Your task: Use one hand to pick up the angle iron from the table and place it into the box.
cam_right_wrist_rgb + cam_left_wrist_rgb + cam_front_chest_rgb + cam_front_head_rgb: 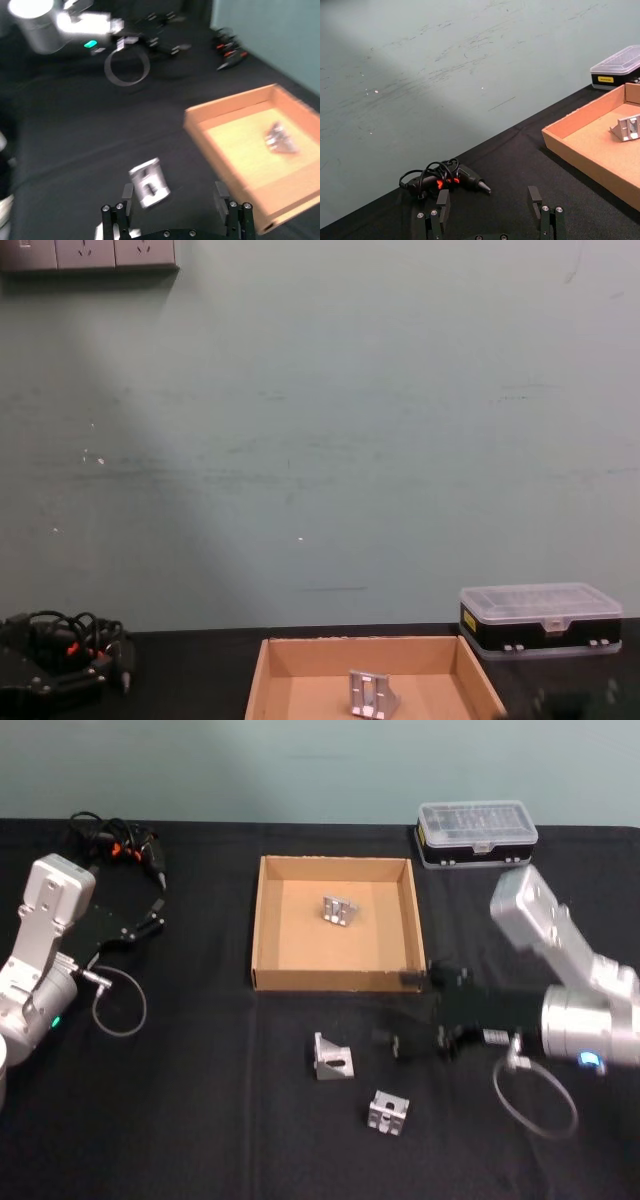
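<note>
Two silver angle irons lie on the black table in front of the box: one on the left, another nearer me. A third angle iron sits inside the tan cardboard box. My right gripper hovers low just right of the left angle iron, pointing at it. In the right wrist view its fingers stand open, with that angle iron just ahead by one finger. My left gripper rests open at the far left.
A clear-lidded plastic case stands behind the box at the back right. A tangle of black cables with a tool lies at the back left. A cable loop hangs from my right wrist.
</note>
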Controlling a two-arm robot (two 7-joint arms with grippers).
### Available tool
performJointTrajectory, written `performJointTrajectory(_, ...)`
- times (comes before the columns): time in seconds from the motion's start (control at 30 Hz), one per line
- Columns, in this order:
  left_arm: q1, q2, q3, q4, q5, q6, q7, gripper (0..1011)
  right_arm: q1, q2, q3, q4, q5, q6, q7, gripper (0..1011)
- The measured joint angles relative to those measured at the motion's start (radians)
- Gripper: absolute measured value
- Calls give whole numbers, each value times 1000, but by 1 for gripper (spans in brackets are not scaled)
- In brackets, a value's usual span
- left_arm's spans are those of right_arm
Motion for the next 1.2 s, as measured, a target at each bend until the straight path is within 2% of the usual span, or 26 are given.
performJointTrajectory(0.17,0,0,0,0,0,0,0,1011,-27,52,-36,-24,-4,-19,33,1003)
performJointTrajectory(0.27,0,0,0,0,0,0,0,1011,-33,68,-48,-35,-7,-18,36,1002)
performJointTrajectory(0.6,0,0,0,0,0,0,0,1011,-64,117,-76,-91,-6,-6,8,1003)
performJointTrajectory(0.8,0,0,0,0,0,0,0,1011,-73,131,-89,-113,-13,13,-24,1003)
performJointTrajectory(1.2,0,0,0,0,0,0,0,1011,-60,118,-137,-131,-59,134,-69,1003)
